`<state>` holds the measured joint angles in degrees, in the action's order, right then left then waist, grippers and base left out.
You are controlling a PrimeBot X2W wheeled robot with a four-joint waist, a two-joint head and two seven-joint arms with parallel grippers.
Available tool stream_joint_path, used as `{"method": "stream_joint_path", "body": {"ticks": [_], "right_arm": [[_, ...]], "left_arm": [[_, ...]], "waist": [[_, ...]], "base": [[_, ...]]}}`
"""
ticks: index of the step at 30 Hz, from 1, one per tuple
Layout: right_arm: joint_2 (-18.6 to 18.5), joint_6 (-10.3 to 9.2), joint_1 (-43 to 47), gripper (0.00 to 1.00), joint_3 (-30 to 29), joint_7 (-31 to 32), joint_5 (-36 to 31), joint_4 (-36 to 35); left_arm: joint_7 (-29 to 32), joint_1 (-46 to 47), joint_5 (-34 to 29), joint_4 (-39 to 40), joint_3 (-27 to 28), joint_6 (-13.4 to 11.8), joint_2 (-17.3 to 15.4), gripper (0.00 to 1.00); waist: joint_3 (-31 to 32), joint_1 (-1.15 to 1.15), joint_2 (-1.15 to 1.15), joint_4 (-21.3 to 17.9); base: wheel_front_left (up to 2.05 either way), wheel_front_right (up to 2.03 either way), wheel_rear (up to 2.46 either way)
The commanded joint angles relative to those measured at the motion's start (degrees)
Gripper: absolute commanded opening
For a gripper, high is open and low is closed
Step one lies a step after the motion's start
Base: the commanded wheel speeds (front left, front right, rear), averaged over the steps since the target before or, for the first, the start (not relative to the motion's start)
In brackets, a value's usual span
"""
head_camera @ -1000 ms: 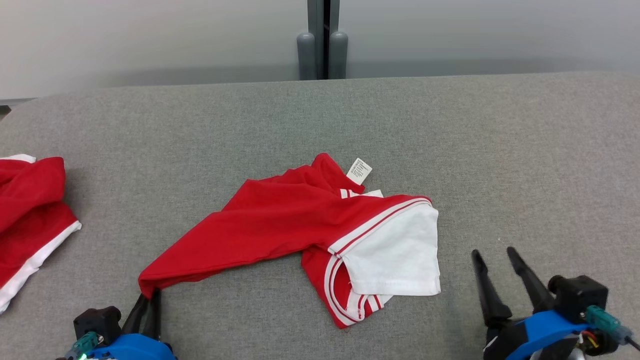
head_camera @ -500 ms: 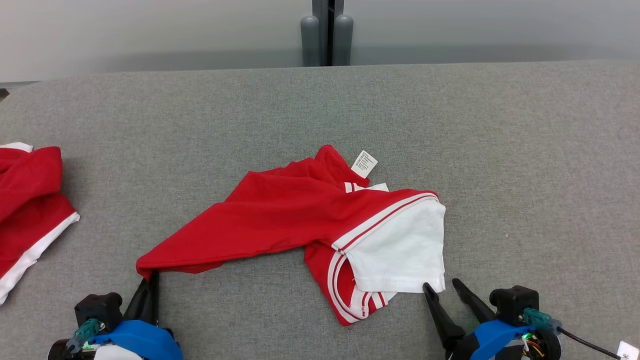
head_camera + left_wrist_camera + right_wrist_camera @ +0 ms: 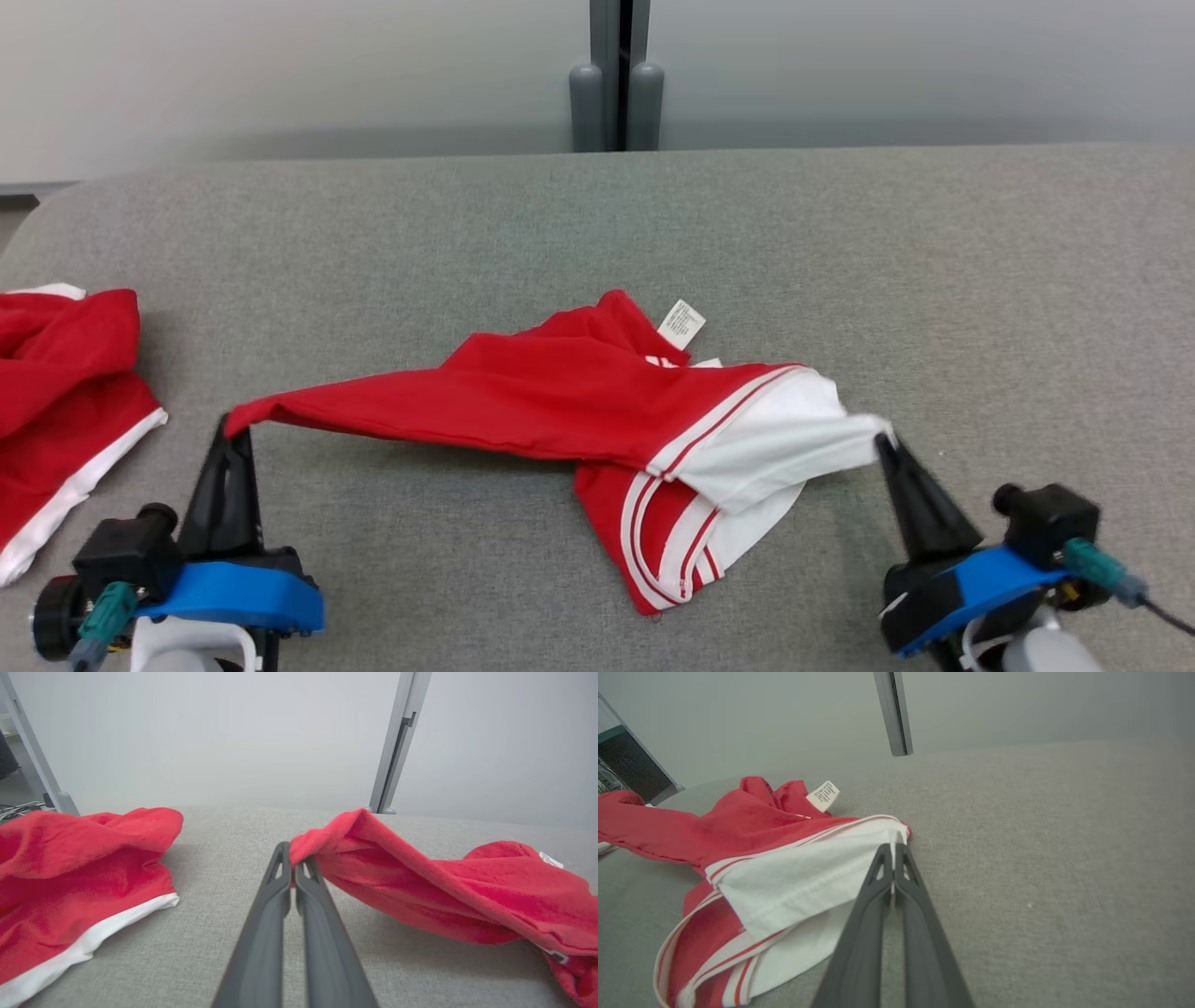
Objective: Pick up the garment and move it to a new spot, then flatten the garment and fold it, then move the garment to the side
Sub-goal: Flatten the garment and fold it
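The garment (image 3: 560, 406) is a red shirt with white panels and striped trim, stretched across the middle of the grey table (image 3: 840, 252). My left gripper (image 3: 229, 431) is shut on its red corner, lifted off the surface; the left wrist view shows that corner (image 3: 317, 840) pinched at the fingertips (image 3: 293, 858). My right gripper (image 3: 882, 441) is shut on the white edge, which the right wrist view shows (image 3: 859, 858) caught at the tips (image 3: 893, 851). The middle of the shirt (image 3: 705, 947) still lies crumpled on the table. A white label (image 3: 681, 324) sticks up at the back.
Another red and white garment (image 3: 65, 401) lies heaped at the table's left edge, close to my left arm (image 3: 70, 858). A grey post (image 3: 616, 84) stands behind the table's far edge. Bare grey cloth stretches to the right and behind the shirt.
My right gripper moved in to the white edge and shut on it. Both grippers have risen and drawn apart, lifting and stretching the shirt's ends. The camera shifted slightly.
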<state>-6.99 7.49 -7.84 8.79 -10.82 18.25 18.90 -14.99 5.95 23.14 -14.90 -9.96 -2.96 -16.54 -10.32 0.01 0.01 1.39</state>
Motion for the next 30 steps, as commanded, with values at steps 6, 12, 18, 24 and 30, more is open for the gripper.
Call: {"method": "stream_joint_path", "body": {"ticks": [6, 12, 18, 24, 30], "right_arm": [[-3.98, 0.01, -2.84, 0.0, -5.74, -0.77, -3.09, -12.48], [-6.7, 0.01, -7.8, 0.0, -14.5, 2.37, -6.43, -27.09], [-9.58, 0.01, -15.49, 0.0, -20.86, 7.32, -6.39, -36.24], [-13.43, 0.01, -24.17, 0.0, -22.08, 10.44, -3.56, -34.72], [-16.7, 0.01, -34.97, 0.0, -17.79, 10.79, -2.03, -24.98]], "left_arm": [[-0.24, -1.11, -3.61, 13.06, 2.26, -3.49, -1.6, 0.0], [2.51, 3.37, -6.18, 24.7, 2.46, -4.63, -4.2, 0.0], [6.91, 11.53, -8.3, 34.67, 2.77, -4.4, -6.92, 0.0], [11.47, 20.5, -7.69, 37.9, 1.46, -2.51, -8.05, 0.0], [12.85, 30.81, -3.25, 29.19, -0.19, 0.2, -5.38, 0.0]], "waist": [[2.43, -0.01, -0.01, -1.67], [4.66, -0.01, -0.01, -2.7], [6.4, -0.01, -0.01, -3.33], [5.65, -0.01, -0.01, -3.71], [1.19, -0.01, -0.01, -3.85]], "base": [[0.0, 0.0, 0.0], [0.0, 0.0, 0.0], [0.0, 0.0, 0.0], [0.0, 0.0, 0.0], [0.0, 0.0, 0.0]]}}
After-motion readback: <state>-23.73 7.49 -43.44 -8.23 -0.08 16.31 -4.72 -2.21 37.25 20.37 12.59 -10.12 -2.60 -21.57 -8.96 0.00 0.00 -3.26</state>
